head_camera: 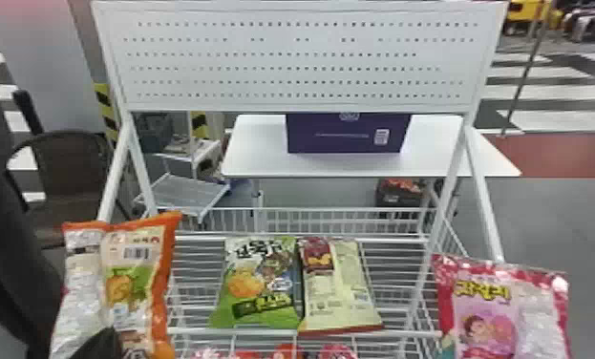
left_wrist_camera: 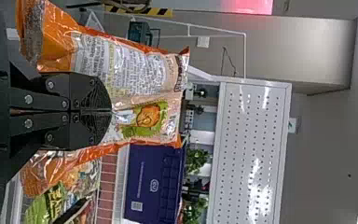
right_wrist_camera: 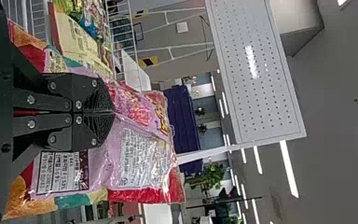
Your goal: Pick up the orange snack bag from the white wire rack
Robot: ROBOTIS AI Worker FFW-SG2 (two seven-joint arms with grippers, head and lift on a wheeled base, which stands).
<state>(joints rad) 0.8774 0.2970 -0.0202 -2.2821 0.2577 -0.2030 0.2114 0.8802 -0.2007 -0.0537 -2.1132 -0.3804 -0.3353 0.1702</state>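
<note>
At the head view's lower left, the left gripper (head_camera: 101,344) is clamping the orange snack bag (head_camera: 136,272) between its fingers; the right gripper (right_wrist_camera: 113,112) is pinching a pink bag (right_wrist_camera: 142,158).

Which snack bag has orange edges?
The orange bag held in the left gripper; the right gripper holds a pink bag, and a green bag and cream bag lie on the rack.
</note>
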